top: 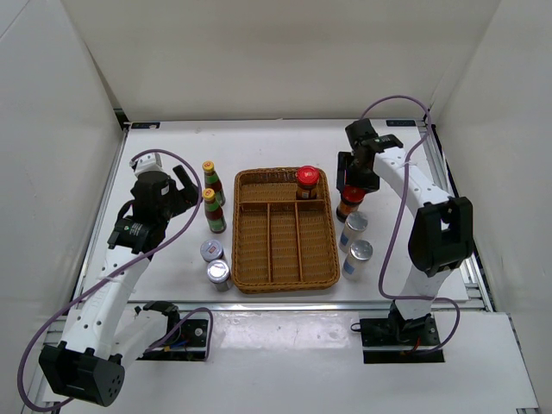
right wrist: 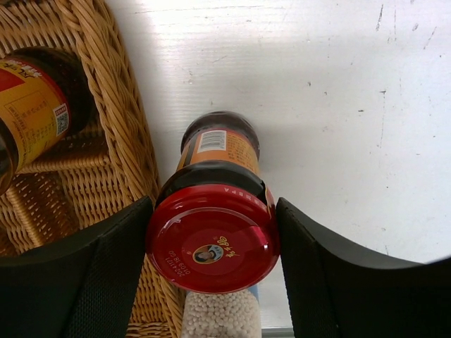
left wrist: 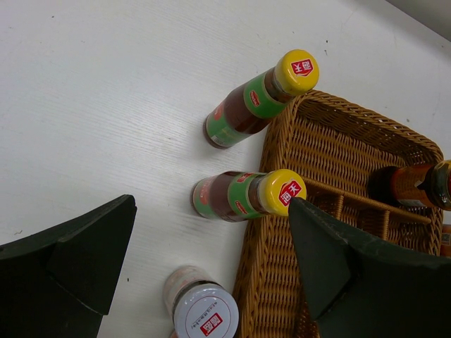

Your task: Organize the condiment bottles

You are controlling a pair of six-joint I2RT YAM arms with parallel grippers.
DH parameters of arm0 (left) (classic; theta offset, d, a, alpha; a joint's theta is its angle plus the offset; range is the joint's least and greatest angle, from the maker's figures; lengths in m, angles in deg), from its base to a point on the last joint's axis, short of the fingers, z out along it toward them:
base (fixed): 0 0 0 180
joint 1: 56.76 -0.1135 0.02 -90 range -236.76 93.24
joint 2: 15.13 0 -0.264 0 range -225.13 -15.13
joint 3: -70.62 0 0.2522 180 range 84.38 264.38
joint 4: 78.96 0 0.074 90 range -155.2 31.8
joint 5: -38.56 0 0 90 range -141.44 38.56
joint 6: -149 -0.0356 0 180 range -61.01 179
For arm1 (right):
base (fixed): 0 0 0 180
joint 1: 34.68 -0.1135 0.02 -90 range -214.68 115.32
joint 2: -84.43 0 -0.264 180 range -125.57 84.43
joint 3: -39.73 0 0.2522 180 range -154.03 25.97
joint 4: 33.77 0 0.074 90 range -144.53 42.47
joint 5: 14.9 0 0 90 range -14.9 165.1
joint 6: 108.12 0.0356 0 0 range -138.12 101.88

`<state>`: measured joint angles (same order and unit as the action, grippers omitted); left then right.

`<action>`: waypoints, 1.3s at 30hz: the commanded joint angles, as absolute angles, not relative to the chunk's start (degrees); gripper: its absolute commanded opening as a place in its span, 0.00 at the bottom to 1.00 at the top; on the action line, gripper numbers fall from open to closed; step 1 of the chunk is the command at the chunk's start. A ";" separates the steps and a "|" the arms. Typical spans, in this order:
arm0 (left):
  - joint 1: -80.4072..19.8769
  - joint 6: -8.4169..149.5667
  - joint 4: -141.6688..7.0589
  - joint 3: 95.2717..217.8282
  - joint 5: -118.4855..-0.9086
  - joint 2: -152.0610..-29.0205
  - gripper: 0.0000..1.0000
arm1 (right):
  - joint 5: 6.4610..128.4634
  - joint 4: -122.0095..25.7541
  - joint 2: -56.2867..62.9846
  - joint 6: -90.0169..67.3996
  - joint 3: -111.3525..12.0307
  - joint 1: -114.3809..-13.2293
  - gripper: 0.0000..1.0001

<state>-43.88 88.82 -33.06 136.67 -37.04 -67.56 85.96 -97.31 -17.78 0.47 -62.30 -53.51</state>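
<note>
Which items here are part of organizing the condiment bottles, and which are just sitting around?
Job:
- red-capped jar in the wicker tray
- second red-capped jar, in the right claw
- two yellow-capped sauce bottles
- two silver-lidded jars
- two white shakers
- the wicker tray itself

Not job items:
- purple cables

All upright. First red-capped jar (top: 307, 183) in the tray's (top: 285, 282) far right corner; second red-capped jar (top: 348, 209) just right of it on the worktop (top: 172, 155), then far shaker (top: 354, 231) and near shaker (top: 358, 257). Left side: far yellow-capped bottle (top: 212, 183), near yellow-capped bottle (top: 214, 212), far silver-lidded jar (top: 211, 251), near silver-lidded jar (top: 218, 273).
</note>
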 commanded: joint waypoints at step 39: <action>-43.67 88.97 -33.30 136.68 -36.58 -66.20 1.00 | 96.20 -95.35 -29.65 -15.13 -116.06 -77.73 0.16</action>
